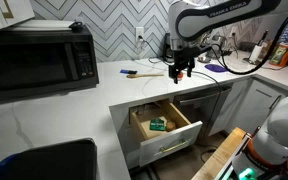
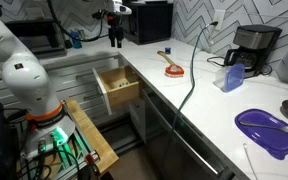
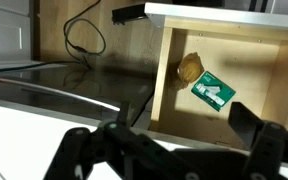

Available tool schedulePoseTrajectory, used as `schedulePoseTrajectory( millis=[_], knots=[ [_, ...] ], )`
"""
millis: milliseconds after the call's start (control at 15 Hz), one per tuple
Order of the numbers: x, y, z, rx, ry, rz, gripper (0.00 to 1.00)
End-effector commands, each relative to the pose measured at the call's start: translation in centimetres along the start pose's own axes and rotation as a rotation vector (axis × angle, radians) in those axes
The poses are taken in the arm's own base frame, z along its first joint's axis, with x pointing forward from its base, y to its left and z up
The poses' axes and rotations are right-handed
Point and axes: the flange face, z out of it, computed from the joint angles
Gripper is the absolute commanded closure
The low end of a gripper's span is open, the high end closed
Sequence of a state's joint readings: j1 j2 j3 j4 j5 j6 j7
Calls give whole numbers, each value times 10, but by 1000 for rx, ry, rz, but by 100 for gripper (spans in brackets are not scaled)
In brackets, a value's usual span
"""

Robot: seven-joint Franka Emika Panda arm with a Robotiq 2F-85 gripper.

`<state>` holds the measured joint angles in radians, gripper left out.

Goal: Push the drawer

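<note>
Gripper (image 1: pixel 181 72), fingers apart, hovered above the open drawer (image 1: pixel 166 128): approach step, with descent to its front judged necessary before pushing.

One drawer (image 1: pixel 172 140) is open, with two things in it: one green packet (image 3: pixel 212 92) and one brownish lump (image 3: pixel 189 68). The bench (image 1: pixel 44 115) carries one microwave (image 1: pixel 39 58), one coffee maker (image 2: pixel 252 45) and one purple dish (image 2: pixel 267 132).

herringbone backsplash (image 1: pixel 104 25) — white countertop (image 1: pixel 44 115)
</note>
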<state>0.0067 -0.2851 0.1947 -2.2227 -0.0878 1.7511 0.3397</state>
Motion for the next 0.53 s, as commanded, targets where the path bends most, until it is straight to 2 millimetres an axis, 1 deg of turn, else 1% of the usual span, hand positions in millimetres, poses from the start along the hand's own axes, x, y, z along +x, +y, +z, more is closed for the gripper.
schedulePoseTrajectory(
  millis=[0,400,467],
  knots=[
    [0,0,0,0,-1,0,0],
    [0,0,0,0,-1,0,0],
    [-6,-8,7,-2,-19,-23,0]
  ],
)
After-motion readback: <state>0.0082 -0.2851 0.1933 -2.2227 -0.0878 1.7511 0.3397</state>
